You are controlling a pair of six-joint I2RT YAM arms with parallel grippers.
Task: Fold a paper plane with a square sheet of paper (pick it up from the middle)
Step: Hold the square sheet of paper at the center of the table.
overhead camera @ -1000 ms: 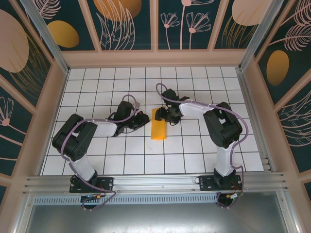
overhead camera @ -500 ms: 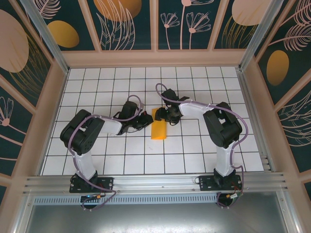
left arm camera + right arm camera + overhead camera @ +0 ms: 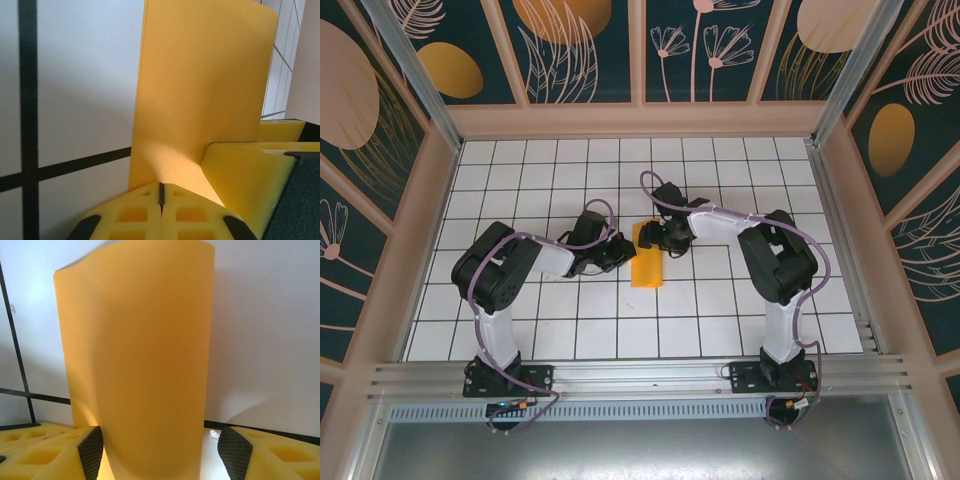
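Top external is showing my left pincer (image 3: pixel 616 252) sliding in over the last second; fingers pressed together, it is now touching the left edge of the folded sheet of paper (image 3: pixel 647 262), which is lying mid-table (image 3: pixel 720 310). My right pincer (image 3: pixel 658 238) is staying spread astride its far end. I judge creasing is starting.

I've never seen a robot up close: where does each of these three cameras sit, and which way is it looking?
Top external: fixed high behind the arms, looking down on the gridded table; both arms show whole, left fingers and right fingers at the paper.
Left wrist: on the left arm, looking low across the paper; its closed fingers at the bottom.
Right wrist: on the right arm, looking along the paper; its fingers apart at the bottom corners.
Shared: all three see the paper and grid lines.
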